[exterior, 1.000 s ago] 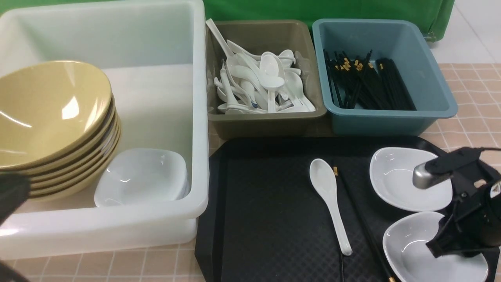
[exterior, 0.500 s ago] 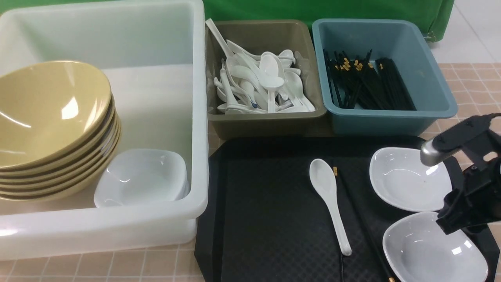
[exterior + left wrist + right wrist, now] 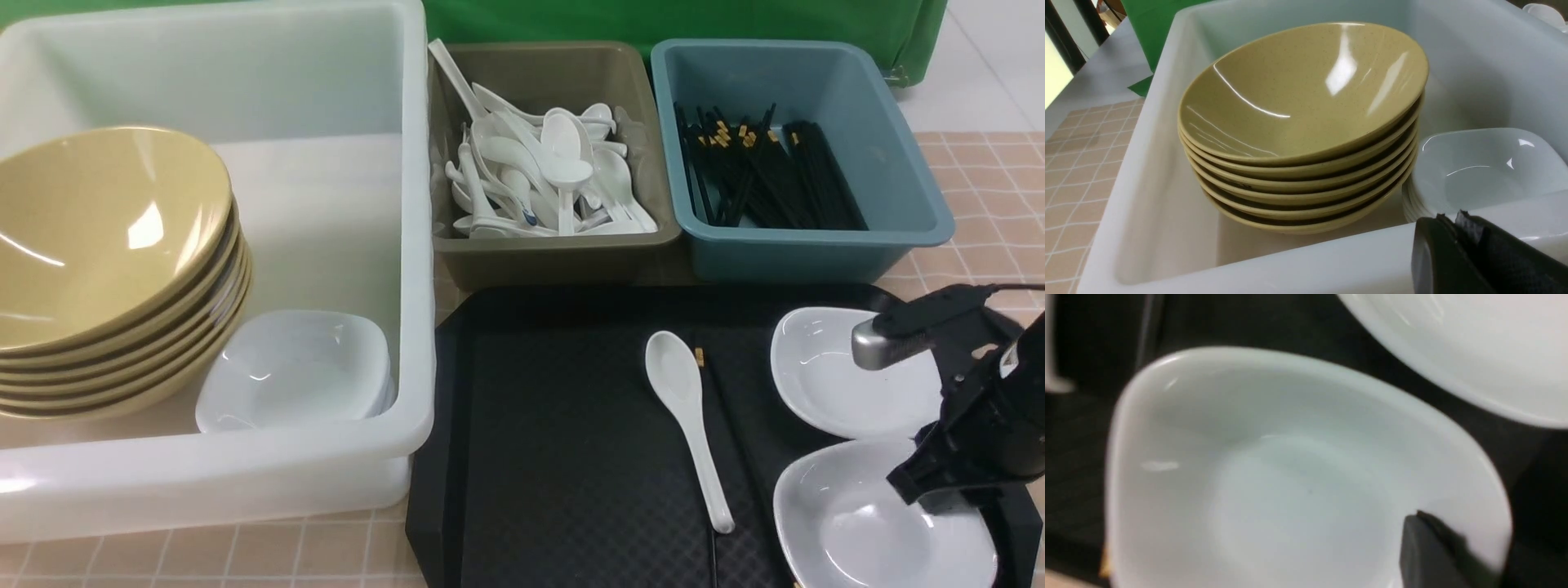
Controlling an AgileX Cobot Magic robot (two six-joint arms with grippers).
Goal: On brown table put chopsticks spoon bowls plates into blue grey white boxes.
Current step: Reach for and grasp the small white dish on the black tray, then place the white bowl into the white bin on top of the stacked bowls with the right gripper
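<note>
Brown table (image 3: 996, 188), pinkish-tan with white grid lines, green cloth backdrop (image 3: 653, 20) behind, flat black textured plastic tray (image 3: 555, 441) up front. Nearest item is a small glossy white rounded-square plate (image 3: 849, 523) on the tray, directly under the right gripper (image 3: 927, 494). One black finger (image 3: 1433, 547) sits inside the dish against its rim. The other is hidden outside it, so can't tell if the rim is pinched or free. This plate likely handles stiff, light and slick, and could chip if dropped. Best hold looks like the raised rim, one finger in and one out, set deep so the glaze doesn't slide. Just beyond the fingers is a second white plate (image 3: 824, 367), same kind, close to the first; contact unclear. Further out to the fingers' left lies a glossy white soup spoon (image 3: 686, 408), with a thin black chopstick (image 3: 700, 358) with a gold band beside it. Both are still to be sorted. Well beyond the fingers is a teal-blue plastic tub (image 3: 816, 253) of chopsticks, and left of it an olive-grey plastic tub (image 3: 555, 253) of spoons. Far left is a large translucent white tub (image 3: 326, 457) holding stacked mustard-tan bowls (image 3: 98, 237) and stacked white plates (image 3: 294, 367). The left gripper (image 3: 1449, 220) is clenched on nothing, just outside that tub's near wall.
</note>
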